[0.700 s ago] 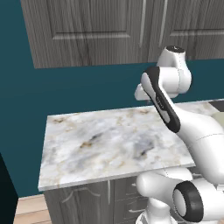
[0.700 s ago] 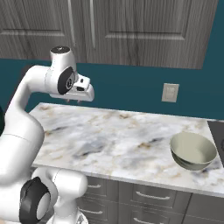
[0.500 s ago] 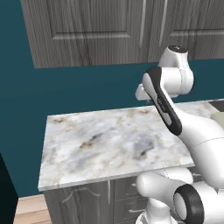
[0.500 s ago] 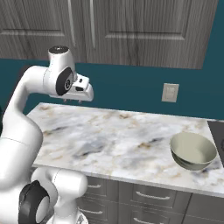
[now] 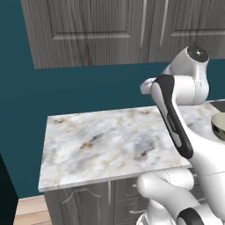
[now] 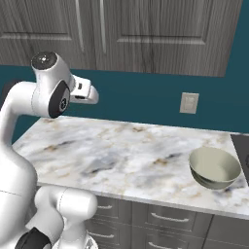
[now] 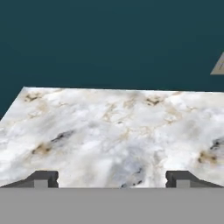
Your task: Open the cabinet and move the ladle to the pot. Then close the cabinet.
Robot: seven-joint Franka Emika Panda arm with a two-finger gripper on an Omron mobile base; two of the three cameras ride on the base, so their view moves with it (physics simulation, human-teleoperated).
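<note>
We hold our gripper (image 7: 112, 179) above the marble bench (image 6: 121, 155), jaws spread wide and empty, facing the teal wall (image 7: 109, 43). The cabinet (image 6: 146, 34) hangs on that wall over the bench, both doors shut, its slim silver handles (image 6: 102, 26) side by side. The pot (image 6: 214, 168) sits upright near the bench's right end, well apart from us.
</note>
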